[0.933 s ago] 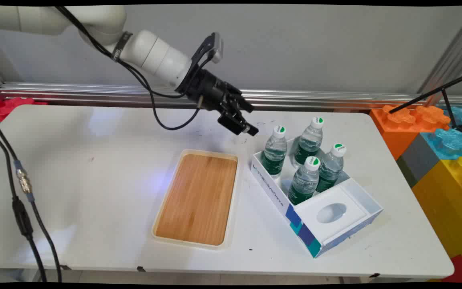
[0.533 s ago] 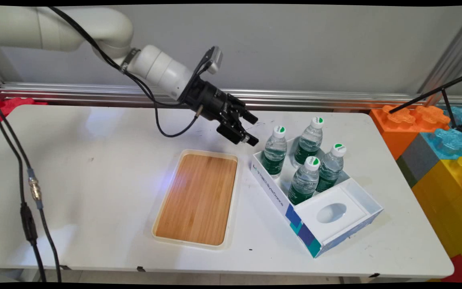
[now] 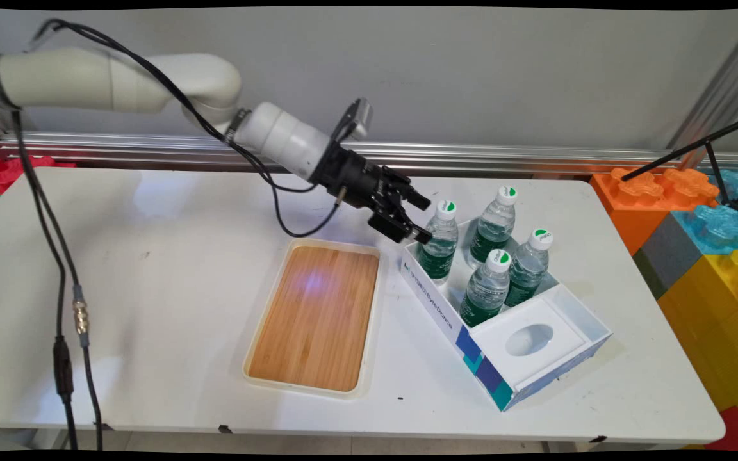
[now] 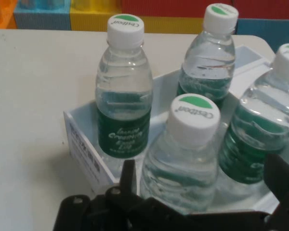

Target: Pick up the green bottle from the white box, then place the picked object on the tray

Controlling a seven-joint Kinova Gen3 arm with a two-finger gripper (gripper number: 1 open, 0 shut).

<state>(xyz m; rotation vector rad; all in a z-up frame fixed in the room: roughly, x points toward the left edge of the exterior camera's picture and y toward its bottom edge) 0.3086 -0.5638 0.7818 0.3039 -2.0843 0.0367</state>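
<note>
Four water bottles with white caps and green labels stand upright in the far part of an open white box on the right half of the desk. The box's near part holds a white insert with an oval hole. The end effector reaches in from the left, tilted downward toward the right, and sits just beside the far-left bottle, at about the height of its neck and shoulder. Its two fingers stand apart, open about as wide as a bottle, and they hold nothing. In the hand view the nearest bottle rises between the two fingers, with no contact visible, while the other three stand behind and to either side of it. Left of the box, a cream-rimmed tray with a wooden floor lies flat on the desk, near the box and not touching it. Black cables hang down at the left edge. Large colored blocks stand beyond the desk's right end.
</note>
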